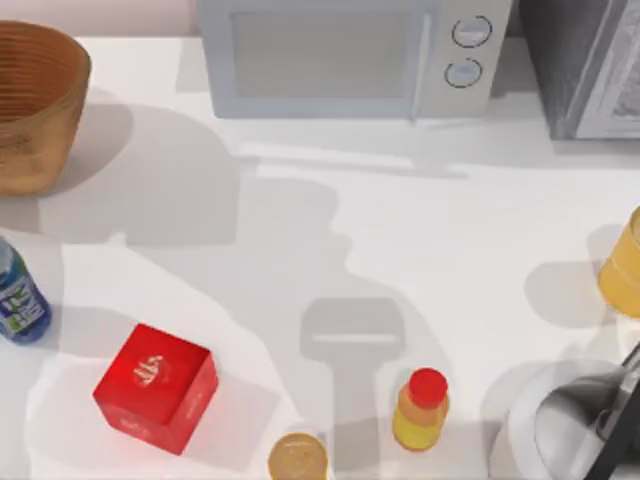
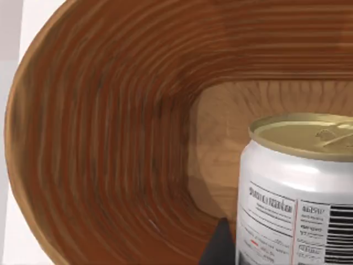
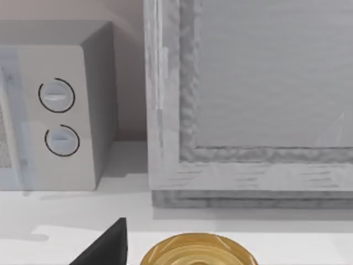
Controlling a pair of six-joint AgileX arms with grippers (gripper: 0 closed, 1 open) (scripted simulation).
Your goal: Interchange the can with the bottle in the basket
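A: Where's the can (image 2: 295, 187)?

B: Upright inside the basket (image 1: 30, 105), at the counter's (image 1: 330, 230) ten o'clock corner. The left arm's camera hangs right beside it, whether its jaws are clenched I cannot tell.

A: And the bottle (image 1: 18, 296)?

B: Outside, at nine o'clock. Probably the can stays in the basket; the left arm just backs away. The right arm (image 1: 610, 415) idles at five o'clock
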